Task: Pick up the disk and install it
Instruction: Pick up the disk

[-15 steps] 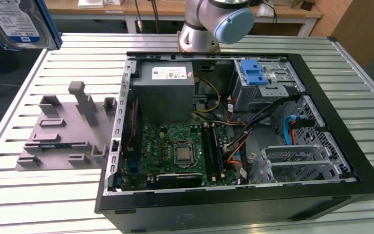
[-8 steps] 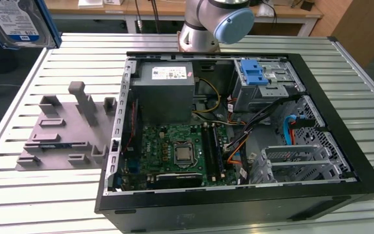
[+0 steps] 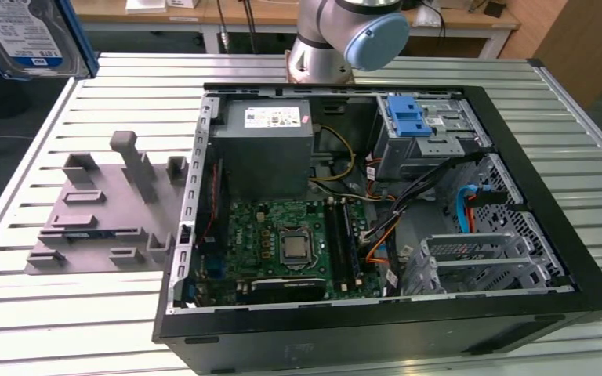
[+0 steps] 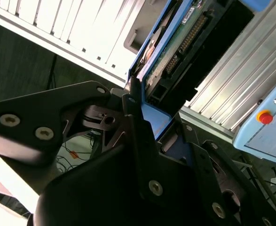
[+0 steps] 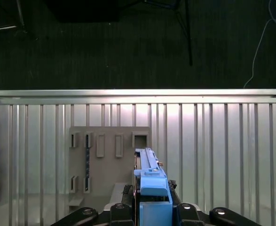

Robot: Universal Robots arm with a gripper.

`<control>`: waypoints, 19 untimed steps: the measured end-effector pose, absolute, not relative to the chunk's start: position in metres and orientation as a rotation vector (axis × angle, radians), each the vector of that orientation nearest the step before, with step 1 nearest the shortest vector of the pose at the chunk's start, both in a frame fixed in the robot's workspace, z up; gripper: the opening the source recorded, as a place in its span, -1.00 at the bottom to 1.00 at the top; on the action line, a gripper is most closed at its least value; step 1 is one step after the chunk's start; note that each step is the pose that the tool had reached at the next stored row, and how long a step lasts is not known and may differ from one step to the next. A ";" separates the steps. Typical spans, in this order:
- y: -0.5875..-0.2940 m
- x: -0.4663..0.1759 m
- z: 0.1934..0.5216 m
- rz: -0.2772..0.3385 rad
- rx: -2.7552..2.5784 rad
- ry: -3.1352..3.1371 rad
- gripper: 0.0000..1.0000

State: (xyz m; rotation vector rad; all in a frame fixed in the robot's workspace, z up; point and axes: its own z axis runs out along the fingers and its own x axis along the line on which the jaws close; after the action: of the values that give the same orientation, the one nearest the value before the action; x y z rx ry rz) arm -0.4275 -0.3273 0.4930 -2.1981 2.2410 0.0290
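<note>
- disk (image 5: 149,176) = flat rect. silver hard drive w/ white-and-blue label, framed by a blue plastic carrier bracket. It's clamped between the black fingers (image 4: 130,108) of the gripper (image 5: 152,207).
- Jaws set narrow, one on each side of the blue bracket, pressing on it. Contact shows in both wrist views.
- Disk sticks out past the fingertips. It's edge-on in the first wrist view. In the second wrist view its green circuit-board underside (image 4: 168,52) and connector row show.
- Exterior view: disk (image 3: 29,39) held up off the table, label toward the cam, at the exterior view's upper left.
- Beyond the fingertips, well apart: grey plastic holder block w/ slots and upright posts (image 5: 109,155) (image 3: 103,211), lying on the slatted aluminium table (image 5: 222,150).
- Black open PC case (image 3: 385,333) on the same table, just beside the holder block on the exterior view's right, well apart from the fingers.
- Inside the case: large grey box w/ white sticker (image 3: 264,145), green motherboard (image 3: 291,243), silver metal cage w/ blue plastic latch (image 3: 416,125), plus orange/blue cables.
- Grey arm base w/ light-blue joint cap (image 3: 332,39) stands behind the case.
- Light-blue pendant w/ red button (image 4: 264,117) off to one side of the fingers, apart from the disk.
</note>
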 end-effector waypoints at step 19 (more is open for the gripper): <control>-0.338 -0.416 0.493 0.029 -2.198 2.241 -0.27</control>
State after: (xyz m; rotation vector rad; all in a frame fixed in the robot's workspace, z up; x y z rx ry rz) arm -0.4162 -0.3379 0.4930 -2.1980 2.2411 0.0290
